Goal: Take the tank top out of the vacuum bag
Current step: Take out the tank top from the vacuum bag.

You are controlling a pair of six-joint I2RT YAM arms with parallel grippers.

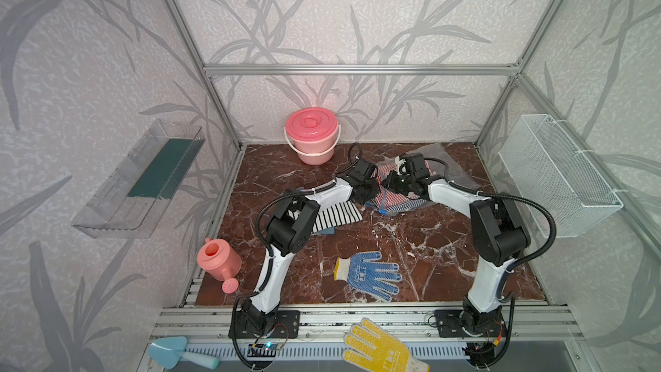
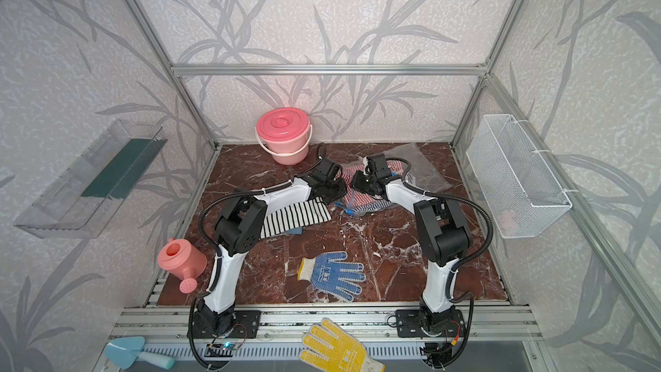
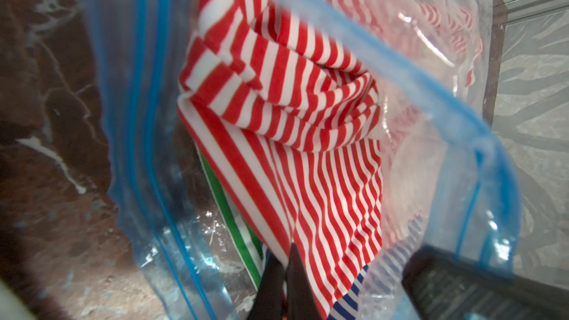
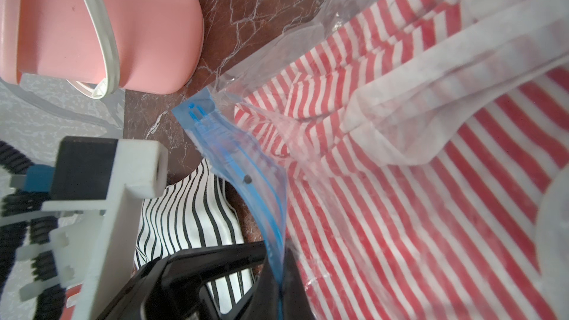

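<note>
The clear vacuum bag [image 1: 454, 168] [image 2: 427, 169] lies at the back right of the marble table. Inside it is the red-and-white striped tank top [image 3: 292, 103] [image 4: 400, 210] [image 1: 397, 202], with green-striped [image 3: 229, 210] and blue-striped [image 3: 354, 293] cloth beneath it. My left gripper [image 3: 284, 260] [image 1: 373, 187] reaches into the bag's mouth and is shut on an edge of the tank top. My right gripper [image 4: 278, 260] [image 1: 388, 182] is shut on the bag's blue zip strip [image 4: 255, 173] [image 3: 385, 53] and holds that edge up. The two grippers stand close together.
A black-and-white striped garment [image 1: 336, 216] lies on the table under my left arm. A pink lidded bucket [image 1: 312, 134] stands just behind the grippers. Nearer the front are a blue dotted glove [image 1: 368, 273] and a pink watering can [image 1: 218, 261]. A wire basket [image 1: 558, 173] hangs on the right wall.
</note>
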